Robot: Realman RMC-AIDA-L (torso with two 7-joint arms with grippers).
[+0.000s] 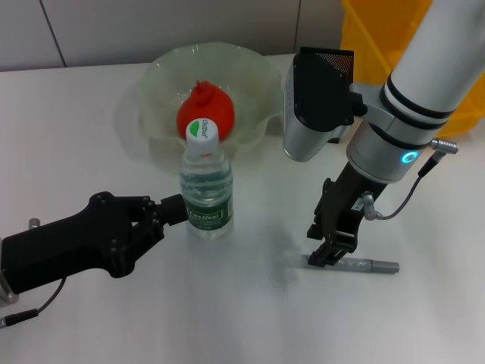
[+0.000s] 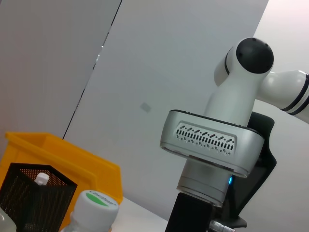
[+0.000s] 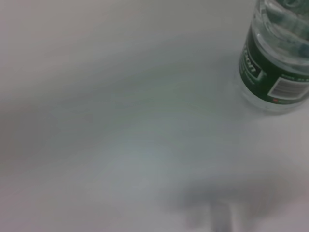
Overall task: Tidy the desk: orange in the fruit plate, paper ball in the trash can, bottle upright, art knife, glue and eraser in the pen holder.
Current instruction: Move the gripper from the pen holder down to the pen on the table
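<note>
The bottle [image 1: 206, 189] stands upright in mid-table, with its cap [image 2: 94, 210] low in the left wrist view and its label [image 3: 277, 58] in the right wrist view. My left gripper [image 1: 178, 208] sits just left of it, tip at the label, not around it. The orange [image 1: 204, 114] rests in the fruit plate [image 1: 151, 83]. My right gripper [image 1: 327, 254] is down on the left end of the grey art knife [image 1: 375, 266], which lies flat on the table. The pen holder [image 1: 333, 57] [image 2: 29, 193] holds a white-capped stick. Paper ball and eraser are out of view.
The yellow trash can [image 1: 379, 30] [image 2: 72, 159] stands at the back right, behind the pen holder. The right arm's silver wrist housing [image 1: 303, 129] hangs in front of the pen holder. Bare white table lies between the bottle and the knife.
</note>
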